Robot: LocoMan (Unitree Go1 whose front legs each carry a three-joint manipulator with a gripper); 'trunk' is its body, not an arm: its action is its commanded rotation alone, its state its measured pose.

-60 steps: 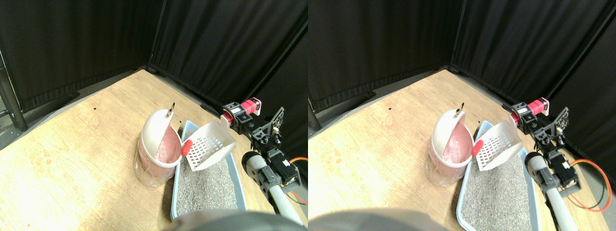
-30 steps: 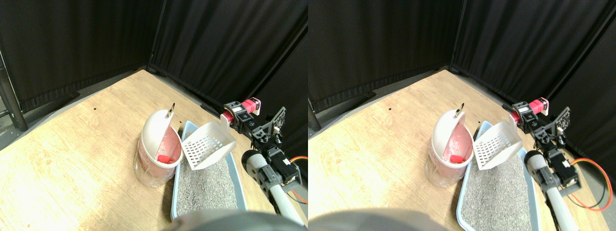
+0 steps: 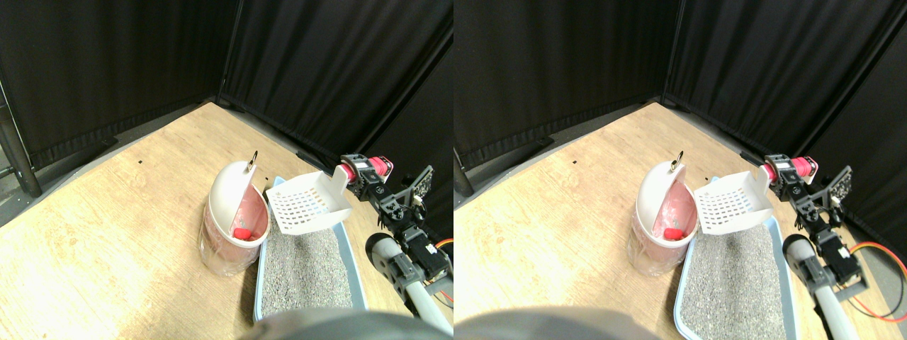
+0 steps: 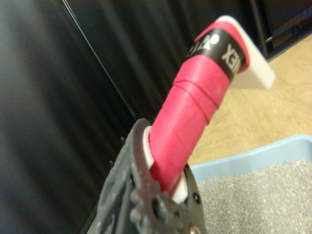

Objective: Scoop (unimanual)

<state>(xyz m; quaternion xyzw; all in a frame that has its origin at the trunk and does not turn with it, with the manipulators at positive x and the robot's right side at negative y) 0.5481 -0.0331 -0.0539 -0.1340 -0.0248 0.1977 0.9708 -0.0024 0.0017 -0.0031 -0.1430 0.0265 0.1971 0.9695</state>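
Observation:
A white slotted scoop (image 3: pixel 308 205) hangs roughly level above the far end of the blue litter tray (image 3: pixel 263 273), beside the bin, with nothing in it. Its red-wrapped handle (image 3: pixel 370 167) runs back into my right gripper (image 3: pixel 356 174), which is shut on it. In the wrist view the same handle (image 4: pixel 192 112) passes through the dark jaw frame. A small red piece (image 3: pixel 241 232) lies inside the white bin (image 3: pixel 228 212), which has a pink liner and a tipped dome lid. Grey litter (image 3: pixel 305 273) fills the tray.
The bin stands on the wooden floor (image 3: pixel 106 212), touching the tray's left side. Black curtains (image 3: pixel 319 71) close the back and right. My arm and an orange cable (image 3: pixel 443 244) lie to the right of the tray. A dark post (image 3: pixel 15 152) stands at the far left.
The red piece left the scoop's lip and dropped into the bin. The scoop then tipped back from steeply tilted to roughly level and drew slightly right, away from the bin.

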